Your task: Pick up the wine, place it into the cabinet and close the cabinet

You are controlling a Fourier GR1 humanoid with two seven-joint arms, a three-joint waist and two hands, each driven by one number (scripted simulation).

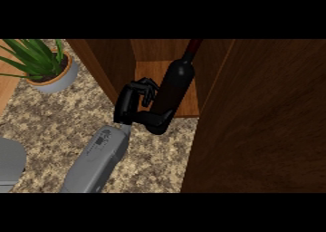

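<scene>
Mid-placement. My left hand (140, 105) is curled around the lower body of the wine bottle (176, 81), thumb under the base end, fingers wrapped on the left side. Only one forearm shows, and it's my left by the look of it. Right hand isn't in view.

The bottle is tilted, neck pointing up and away into the open cabinet (165, 54). Its body is over the cabinet shelf (152, 72), base near the shelf's front edge. Can't tell if the base is touching the shelf yet; it looks just above it.

The cabinet door (266, 118) stands open at the right, close beside the bottle.

Next, as I read it: push the bottle further in past the front edge, bring it upright, set the base down, open the fingers and back out clear of the side wall. Then swing the door shut. Risk: clipping the door edge or tipping the bottle on release.

The potted plant (42, 65) on the granite counter (52, 131) is well off to the left, out of the way.
</scene>
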